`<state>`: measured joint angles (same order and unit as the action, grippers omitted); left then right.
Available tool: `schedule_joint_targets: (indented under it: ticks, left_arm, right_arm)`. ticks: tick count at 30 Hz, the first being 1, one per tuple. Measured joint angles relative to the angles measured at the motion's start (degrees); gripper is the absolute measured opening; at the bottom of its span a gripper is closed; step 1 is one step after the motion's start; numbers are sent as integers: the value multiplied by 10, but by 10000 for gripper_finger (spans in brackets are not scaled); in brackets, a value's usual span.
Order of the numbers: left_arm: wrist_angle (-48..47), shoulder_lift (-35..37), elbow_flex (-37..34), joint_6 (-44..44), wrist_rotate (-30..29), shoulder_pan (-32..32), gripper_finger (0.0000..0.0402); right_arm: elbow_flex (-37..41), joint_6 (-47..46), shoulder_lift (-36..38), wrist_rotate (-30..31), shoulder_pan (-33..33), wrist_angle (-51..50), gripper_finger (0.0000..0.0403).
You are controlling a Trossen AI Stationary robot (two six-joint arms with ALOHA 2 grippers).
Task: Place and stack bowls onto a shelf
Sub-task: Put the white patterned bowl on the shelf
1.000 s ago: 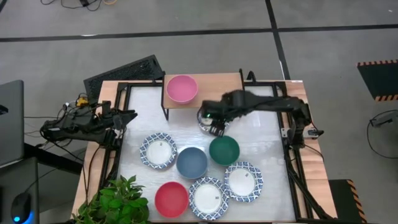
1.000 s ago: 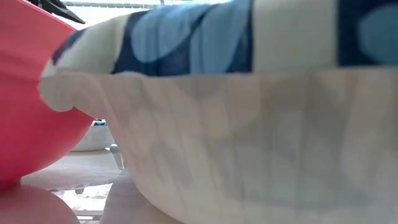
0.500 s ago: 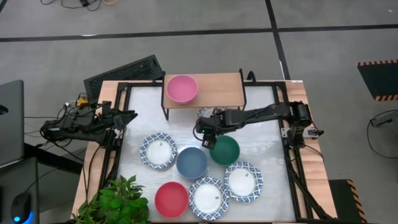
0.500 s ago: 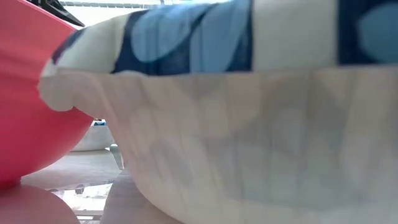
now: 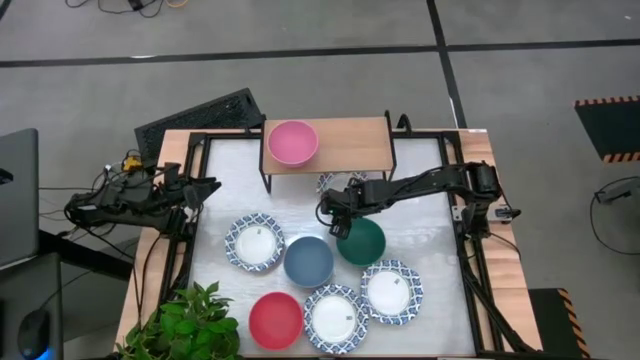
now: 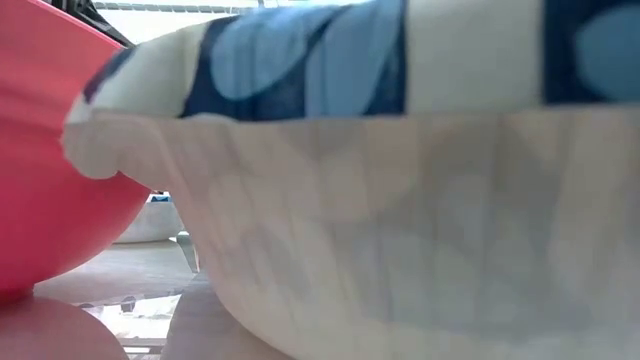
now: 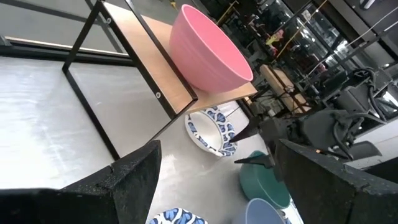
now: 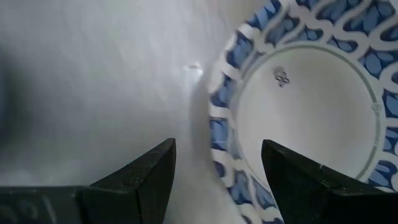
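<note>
A pink bowl [image 5: 292, 142] sits on the left end of the wooden shelf [image 5: 350, 140]. A blue-patterned white bowl [image 5: 334, 182] rests on the table, partly under the shelf's front edge; it also shows in the left wrist view [image 7: 208, 130]. My right gripper [image 5: 326, 207] is open just near of this bowl. In the right wrist view [image 8: 217, 146] a stretch of the bowl's rim [image 8: 219, 134] shows between its fingers, and no touch shows. A dark green bowl [image 5: 360, 240], a blue bowl [image 5: 308, 260], a red bowl [image 5: 275, 320] and three more patterned bowls stand on the table. My left gripper [image 5: 210, 186] is open and empty at the table's left edge.
The other patterned bowls stand at the left [image 5: 254, 243], near middle [image 5: 336, 318] and near right [image 5: 392, 291]. A green plant [image 5: 185, 325] stands at the near left corner. The low view is filled by the red bowl [image 6: 50, 150] and a patterned bowl [image 6: 400, 200].
My right gripper has moved off the top of the patterned bowl by the shelf, a little toward the table's near left. The bowl now shows at the shelf's front edge. My left arm has kept still.
</note>
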<state>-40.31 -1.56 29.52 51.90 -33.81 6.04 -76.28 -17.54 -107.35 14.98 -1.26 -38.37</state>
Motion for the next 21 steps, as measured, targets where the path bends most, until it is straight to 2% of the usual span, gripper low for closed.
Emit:
schedule_joint_targets:
  ticks: [7, 12, 16, 21]
  left_arm:
    - [-3, 0, 0, 0, -1, 0, 302]
    - [-3, 0, 0, 0, -6, 0, 302]
    - [-3, 0, 0, 4, -7, 0, 302]
    - [-6, 0, 0, 7, -7, 0, 302]
  right_arm:
    - [26, 0, 0, 0, -23, 21, 262]
    - [26, 1, -12, -11, -35, 37, 235]
    - [24, 9, -27, -31, -41, 39, 184]
    - [23, 11, -33, -34, -40, 25, 75]
